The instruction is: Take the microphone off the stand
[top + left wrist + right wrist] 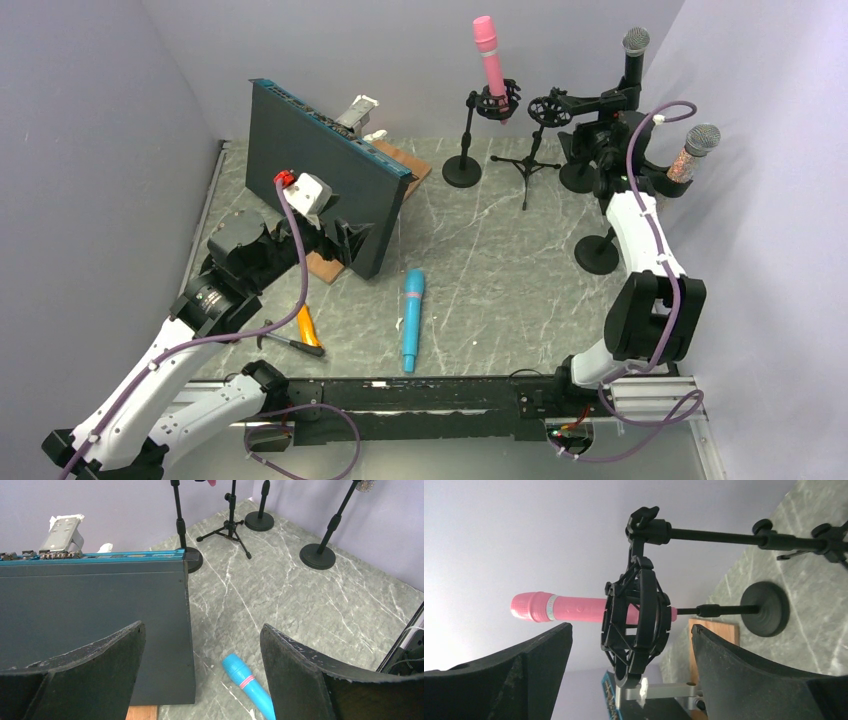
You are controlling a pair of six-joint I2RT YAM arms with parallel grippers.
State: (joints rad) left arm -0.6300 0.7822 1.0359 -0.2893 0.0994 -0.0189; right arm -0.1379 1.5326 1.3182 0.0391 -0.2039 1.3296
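Observation:
A pink microphone (489,55) stands upright in a black shock mount (497,102) on a round-base stand (462,170). In the right wrist view the pink microphone (569,608) shows behind another shock mount (636,625), which sits atop a tripod stand's pole (724,536). My right gripper (631,627) is open and faces that mount; in the top view the right gripper (592,140) sits just right of it. A blue microphone (411,318) lies flat on the table. My left gripper (202,626) is open beside the dark panel, holding nothing.
A dark panel (320,170) stands on edge on a wooden board (325,265) at the left. Two more microphones on stands (635,45) (697,148) crowd the back right, one base (597,253) near my right arm. An orange-handled tool (305,326) lies at front left. Purple walls close three sides.

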